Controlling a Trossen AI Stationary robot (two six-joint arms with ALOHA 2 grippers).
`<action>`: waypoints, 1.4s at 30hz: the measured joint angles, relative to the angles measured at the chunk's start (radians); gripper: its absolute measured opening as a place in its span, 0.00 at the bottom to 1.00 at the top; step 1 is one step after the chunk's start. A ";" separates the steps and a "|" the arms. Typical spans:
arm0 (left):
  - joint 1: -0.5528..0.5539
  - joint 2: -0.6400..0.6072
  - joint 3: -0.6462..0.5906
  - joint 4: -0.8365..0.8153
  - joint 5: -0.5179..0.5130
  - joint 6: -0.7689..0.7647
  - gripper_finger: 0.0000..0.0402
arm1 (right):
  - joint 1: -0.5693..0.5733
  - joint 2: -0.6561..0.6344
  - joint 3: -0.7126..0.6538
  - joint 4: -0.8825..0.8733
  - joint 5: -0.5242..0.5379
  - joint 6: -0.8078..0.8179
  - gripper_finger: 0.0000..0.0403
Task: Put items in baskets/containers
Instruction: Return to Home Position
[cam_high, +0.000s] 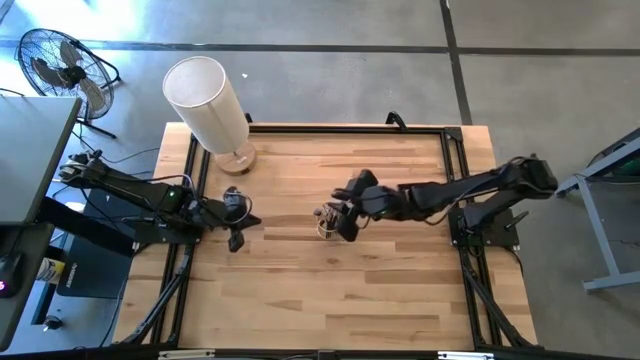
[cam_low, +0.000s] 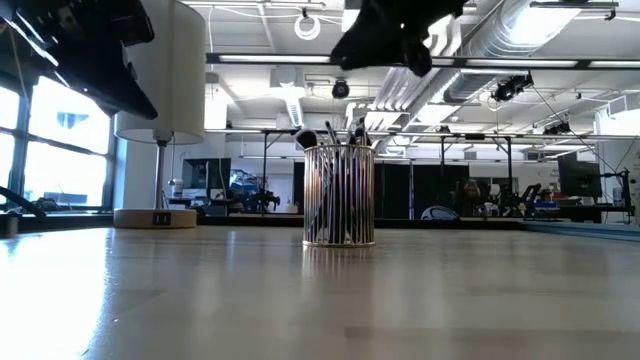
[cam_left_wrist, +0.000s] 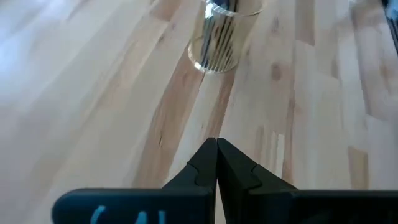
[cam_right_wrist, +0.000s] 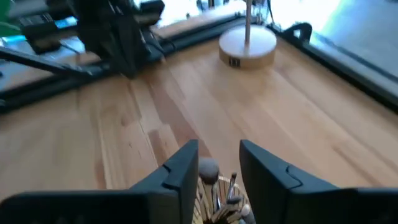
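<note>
Brushes in the cup, mid-table

The cup (cam_low: 339, 195) stands upright near the middle of the table (cam_high: 350, 290), with the makeup brushes (cam_low: 345, 135) bunched inside, tips up. Bare wood all round it; the white lamp (cam_high: 208, 100) is well off at the far-left corner. The right gripper (cam_right_wrist: 217, 149) hangs just above the brushes, jaws partly spread, gripping nothing. The left gripper (cam_left_wrist: 216, 143) is pinched closed and empty, by the left edge.
</note>
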 joint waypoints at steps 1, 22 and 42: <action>0.000 0.000 0.000 0.018 0.001 0.043 0.00 | 0.000 -0.020 0.000 -0.001 0.001 -0.007 0.29; 0.000 -0.495 -0.114 0.152 0.166 0.554 0.00 | 0.000 -0.091 0.000 -0.005 0.063 0.182 0.31; 0.136 -0.514 -0.361 0.415 0.457 0.506 0.00 | 0.000 -0.091 0.000 -0.005 0.078 0.226 0.31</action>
